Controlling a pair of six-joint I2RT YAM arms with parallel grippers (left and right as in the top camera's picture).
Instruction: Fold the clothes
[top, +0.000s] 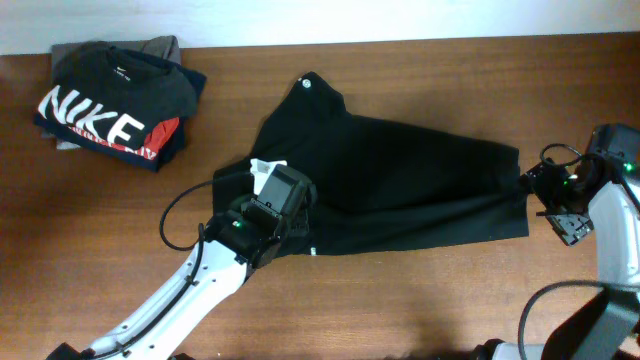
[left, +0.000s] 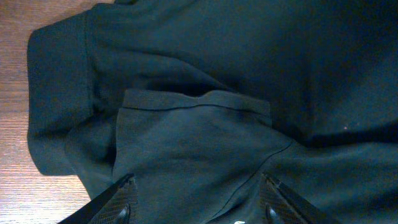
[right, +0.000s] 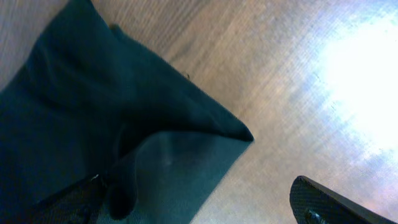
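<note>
Far-left corner: a stack of folded garments (top: 70, 130) topped by a NIKE T-shirt (top: 115, 100); not the work piece. Left of centre: the left gripper (left: 199, 202), jaws spread and released, hovers over a doubled-over flap of the black top (top: 410, 180). Centre to right edge: the top lies mostly flat, its white neck tag (top: 305, 84) toward the far edge and one corner reaching the right gripper (right: 196, 193); those jaws also stand wide, clasping nothing, the cloth corner just beside one finger. Handling, as judged: light, limp, non-slippery knit that will sag and crease; best pinched at seamed corners or the ribbed band. Surface: brown wood-grain table (top: 420, 300), glare near the right edge; a pale wall (top: 320, 20) runs behind the far edge.
</note>
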